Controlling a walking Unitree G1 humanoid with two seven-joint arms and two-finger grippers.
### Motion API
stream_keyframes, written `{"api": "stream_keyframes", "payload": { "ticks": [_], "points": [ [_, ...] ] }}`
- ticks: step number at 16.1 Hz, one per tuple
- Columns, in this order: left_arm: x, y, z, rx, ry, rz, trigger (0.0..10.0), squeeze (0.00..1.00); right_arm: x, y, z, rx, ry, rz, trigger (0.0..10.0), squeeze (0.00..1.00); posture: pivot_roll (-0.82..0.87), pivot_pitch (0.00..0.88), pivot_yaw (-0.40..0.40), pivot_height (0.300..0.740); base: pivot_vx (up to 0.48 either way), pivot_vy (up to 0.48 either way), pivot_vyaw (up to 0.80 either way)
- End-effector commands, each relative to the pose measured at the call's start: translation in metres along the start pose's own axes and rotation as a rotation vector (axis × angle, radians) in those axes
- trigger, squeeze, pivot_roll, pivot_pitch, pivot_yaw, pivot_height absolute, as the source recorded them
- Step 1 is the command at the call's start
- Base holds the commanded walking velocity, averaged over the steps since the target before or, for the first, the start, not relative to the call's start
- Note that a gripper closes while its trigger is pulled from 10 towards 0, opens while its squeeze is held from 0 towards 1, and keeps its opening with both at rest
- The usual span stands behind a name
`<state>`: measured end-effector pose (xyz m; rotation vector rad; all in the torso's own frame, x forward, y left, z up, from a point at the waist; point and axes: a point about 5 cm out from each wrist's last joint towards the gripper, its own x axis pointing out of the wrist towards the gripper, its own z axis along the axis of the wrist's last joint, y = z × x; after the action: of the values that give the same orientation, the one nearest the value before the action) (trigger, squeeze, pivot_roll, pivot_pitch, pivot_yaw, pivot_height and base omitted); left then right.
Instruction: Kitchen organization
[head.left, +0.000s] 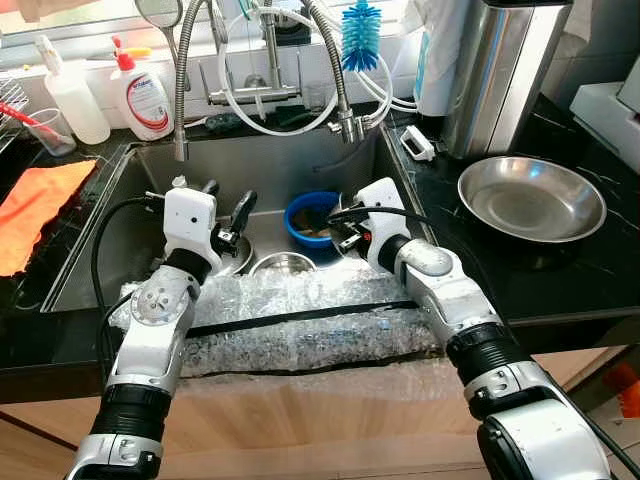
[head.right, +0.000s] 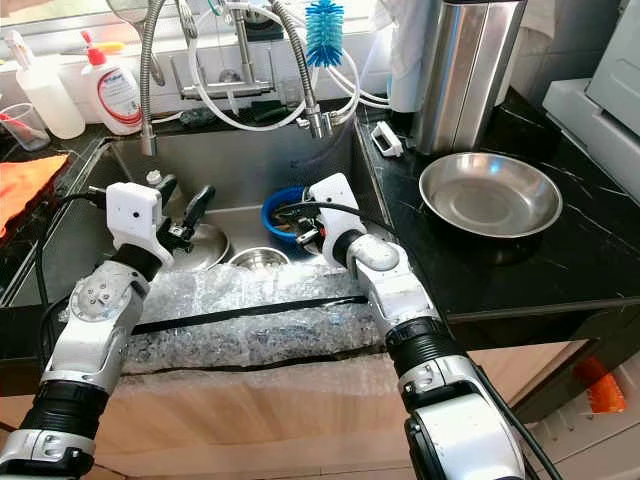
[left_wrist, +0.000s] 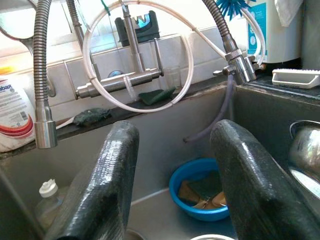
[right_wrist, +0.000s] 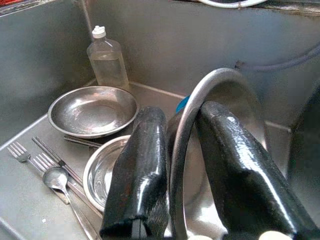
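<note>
The black worktop carries a steel sink set into it, its front edge padded with bubble wrap. On the worktop at the sink's right edge sits a wide steel pan, with a tall steel bin toward the back.

Down in the sink lie a shallow steel plate, a smaller steel bowl touching it, a blue bowl with scraps inside, a clear bottle against the back wall, and forks and a spoon on the sink floor.

The right gripper is inside the sink, clenched on the rim of a steel dish, one finger on each face, the dish standing on edge. I judge this dish stiff and fairly light, but thin-walled, smooth and probably wet, so it may swivel or slide between the fingers. A hold deeper over the rim would be steadier than a hold at its very lip.

The left gripper hovers released above the sink's left half, gripping nothing.
</note>
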<state>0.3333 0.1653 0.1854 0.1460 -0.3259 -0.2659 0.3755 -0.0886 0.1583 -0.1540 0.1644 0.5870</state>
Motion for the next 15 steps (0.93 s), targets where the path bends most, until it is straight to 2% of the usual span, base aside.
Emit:
{"api": "stream_keyframes", "payload": {
  "ticks": [1, 7, 8, 9, 12, 15],
  "points": [
    [-0.002, 0.003, 0.0, 0.021, 0.003, -0.004, 10.0, 0.0, 0.001, 0.002, -0.006, 0.006, 0.025, -0.003, 10.0, 1.0, -0.22, 0.0, 0.096, 0.74, 0.0, 0.0, 0.0],
    [0.0, 0.0, -0.001, 0.017, 0.011, -0.02, 10.0, 0.0, 0.001, 0.002, -0.005, -0.015, 0.038, -0.004, 10.0, 1.0, -0.24, 0.0, 0.108, 0.74, 0.0, 0.0, 0.0],
    [0.0, 0.0, -0.002, 0.015, 0.013, -0.024, 10.0, 0.0, 0.001, 0.001, -0.006, -0.025, 0.043, -0.004, 10.0, 0.74, -0.24, 0.0, 0.11, 0.74, 0.0, 0.0, 0.0],
    [0.0, -0.001, -0.002, 0.014, 0.015, -0.027, 10.0, 0.0, 0.001, 0.001, -0.006, -0.023, 0.045, -0.008, 10.0, 0.0, -0.24, 0.0, 0.11, 0.74, 0.0, 0.0, 0.0],
    [0.0, -0.001, -0.002, 0.013, 0.017, -0.029, 10.0, 0.0, 0.001, 0.0, -0.006, -0.042, 0.059, -0.018, 10.0, 0.0, -0.24, 0.0, 0.11, 0.74, 0.0, 0.0, 0.0],
    [0.002, 0.002, 0.0, 0.02, 0.013, -0.024, 10.0, 0.0, -0.004, -0.011, 0.008, -0.047, -0.018, -0.121, 10.0, 0.0, -0.2, 0.0, 0.125, 0.74, 0.0, 0.0, 0.0]
  ]
}}
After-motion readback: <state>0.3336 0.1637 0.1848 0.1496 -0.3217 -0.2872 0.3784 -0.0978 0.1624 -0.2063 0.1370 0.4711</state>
